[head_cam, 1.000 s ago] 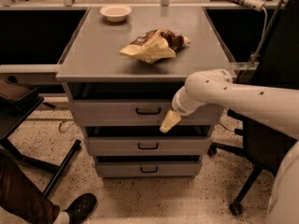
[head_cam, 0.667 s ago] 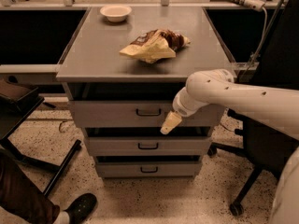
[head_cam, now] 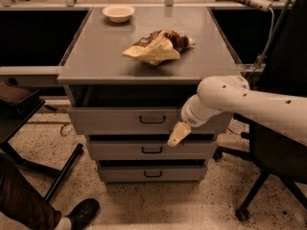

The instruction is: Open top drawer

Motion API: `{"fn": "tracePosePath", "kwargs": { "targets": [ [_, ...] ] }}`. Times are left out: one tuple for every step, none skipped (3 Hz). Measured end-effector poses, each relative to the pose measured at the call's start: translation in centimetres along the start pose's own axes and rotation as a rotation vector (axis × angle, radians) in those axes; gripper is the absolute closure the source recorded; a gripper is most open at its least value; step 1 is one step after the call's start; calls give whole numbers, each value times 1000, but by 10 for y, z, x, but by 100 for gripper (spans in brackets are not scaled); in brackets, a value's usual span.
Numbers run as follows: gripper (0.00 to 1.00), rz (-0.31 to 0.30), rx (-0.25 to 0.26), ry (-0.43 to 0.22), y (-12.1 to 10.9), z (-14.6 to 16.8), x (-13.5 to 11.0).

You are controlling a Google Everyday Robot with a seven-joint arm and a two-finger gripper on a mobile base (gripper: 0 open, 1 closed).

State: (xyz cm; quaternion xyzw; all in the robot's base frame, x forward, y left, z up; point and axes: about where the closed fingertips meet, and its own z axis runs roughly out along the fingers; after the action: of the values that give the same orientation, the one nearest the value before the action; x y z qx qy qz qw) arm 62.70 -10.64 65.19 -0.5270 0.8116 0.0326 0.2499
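Note:
The top drawer (head_cam: 110,121) is the widest grey front of the cabinet, with a small black bar handle (head_cam: 152,120). A dark gap shows between it and the tabletop (head_cam: 96,56), so it stands a little way out. My gripper (head_cam: 176,134), cream-coloured at the end of the white arm, hangs in front of the drawer's lower edge, just right of and below the handle. It does not hold the handle. Two narrower drawer fronts, the middle (head_cam: 120,150) and the bottom (head_cam: 124,174), sit below and look shut.
A crumpled chip bag (head_cam: 158,46) and a white bowl (head_cam: 118,12) lie on the tabletop. A black office chair base (head_cam: 249,195) stands at the right. A person's shoe (head_cam: 81,213) and a black stand leg (head_cam: 62,171) are at the lower left.
The top drawer front and its handle sit slightly nearer than before, and the dark gap under the tabletop is wider. My gripper has shifted nearer with it.

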Motion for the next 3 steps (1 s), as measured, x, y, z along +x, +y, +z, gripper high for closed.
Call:
{"fn": "tracePosePath", "kwargs": {
  "targets": [
    [0, -2, -35, 36, 2, 3, -5],
    [0, 0, -84, 151, 17, -4, 4],
    [0, 17, -119, 251, 35, -17, 18]
  ]
}}
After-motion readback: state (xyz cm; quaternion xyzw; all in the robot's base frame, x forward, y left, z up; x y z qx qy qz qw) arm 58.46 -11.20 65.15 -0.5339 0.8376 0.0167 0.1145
